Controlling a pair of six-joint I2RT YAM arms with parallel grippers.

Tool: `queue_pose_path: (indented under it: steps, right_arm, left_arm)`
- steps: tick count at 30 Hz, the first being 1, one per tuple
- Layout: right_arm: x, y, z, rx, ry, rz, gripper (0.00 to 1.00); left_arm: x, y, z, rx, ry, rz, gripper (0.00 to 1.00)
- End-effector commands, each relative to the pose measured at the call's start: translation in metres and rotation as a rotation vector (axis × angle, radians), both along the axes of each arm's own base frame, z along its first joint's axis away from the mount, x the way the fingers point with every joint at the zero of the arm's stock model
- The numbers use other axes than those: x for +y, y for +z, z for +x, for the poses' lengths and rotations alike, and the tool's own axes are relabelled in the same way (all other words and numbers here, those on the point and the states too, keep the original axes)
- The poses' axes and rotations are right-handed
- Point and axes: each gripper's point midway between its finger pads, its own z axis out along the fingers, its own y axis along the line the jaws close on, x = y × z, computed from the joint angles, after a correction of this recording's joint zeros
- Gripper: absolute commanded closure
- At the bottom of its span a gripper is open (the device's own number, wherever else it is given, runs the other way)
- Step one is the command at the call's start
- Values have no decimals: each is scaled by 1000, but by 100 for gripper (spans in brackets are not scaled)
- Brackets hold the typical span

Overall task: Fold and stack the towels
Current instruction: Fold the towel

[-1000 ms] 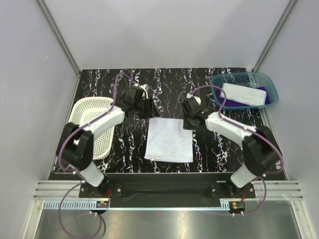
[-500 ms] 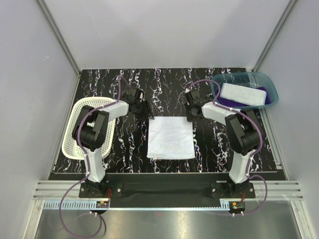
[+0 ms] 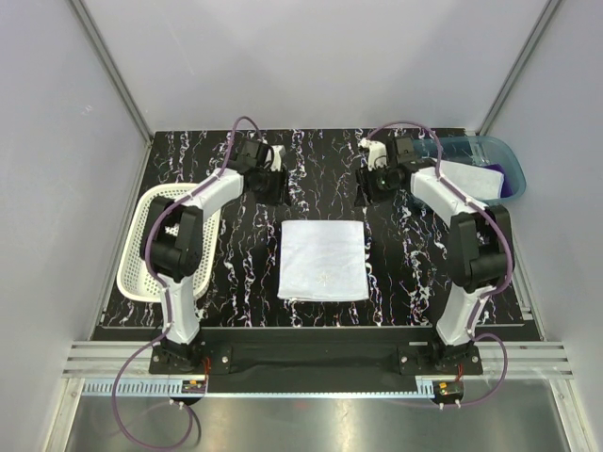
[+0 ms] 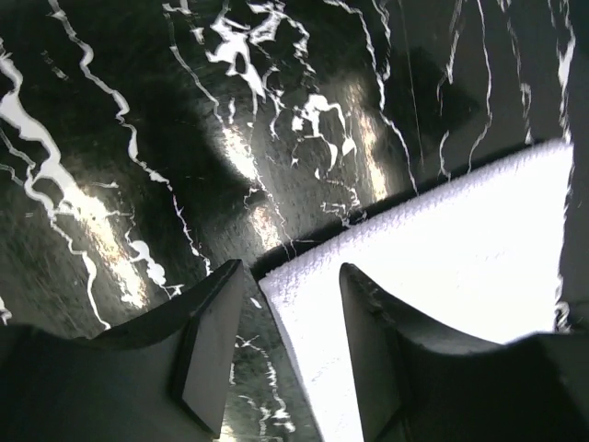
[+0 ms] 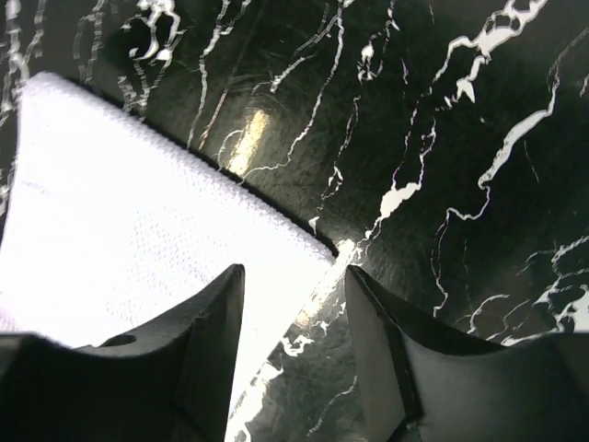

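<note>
The teal bin [image 3: 490, 142], to the far right of the flat towel [image 3: 323, 260], holds a pale towel [image 3: 476, 179] lying on a purple towel [image 3: 510, 187]; only a strip of the purple one shows at the bin's right end. The white basket [image 3: 141, 259] sits left of the flat towel, partly hidden by the left arm.

The flat towel lies squared up mid-table [image 3: 415, 273], apart from both containers. The left claw [image 3: 273, 181] hangs beyond the towel's far left corner, the right claw [image 3: 370, 185] beyond its far right corner.

In the left wrist view the left claw [image 4: 281, 350] stands parted with nothing gripped, and the towel [image 4: 442, 249] corner shows in the gap below. The right claw [image 5: 290, 341] is likewise spread and holds nothing, framing the other corner of the towel [image 5: 120, 221].
</note>
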Motion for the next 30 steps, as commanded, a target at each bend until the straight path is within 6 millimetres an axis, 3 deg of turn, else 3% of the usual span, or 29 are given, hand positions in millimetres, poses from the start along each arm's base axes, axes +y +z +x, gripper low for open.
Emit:
queue_pose_path:
  steps: [1,2,5,9,14,17,21,26,30]
  right_arm:
    - [13,9,-15,56,219,104,44]
    - [5,-2,-19,108,233,104,45]
    - [-3,4,-13,132,253,153,63]
    - [10,11,-20,190,323,264,71]
    - [10,4,-24,223,334,273,73]
    - [10,-3,-23,242,328,270,73]
    - [1,-32,-18,283,288,211,74]
    - [-9,-48,-11,309,259,163,73]
    - [-10,-32,-2,260,267,141,64]
  left_arm:
    - [-1,-13,-18,27,-198,11,51]
    - [-5,-12,-20,15,-230,-8,53]
    - [-18,-3,-33,13,-347,-91,58]
    - [-37,6,-48,32,-445,-227,68]
    - [-19,-46,-51,133,-370,-103,78]
    - [-8,-59,-37,87,-281,-34,77]
    - [-1,-74,-29,90,-220,-1,74]
    - [-10,-54,-30,92,-256,-41,69]
    - [-4,-17,-20,11,-294,3,59]
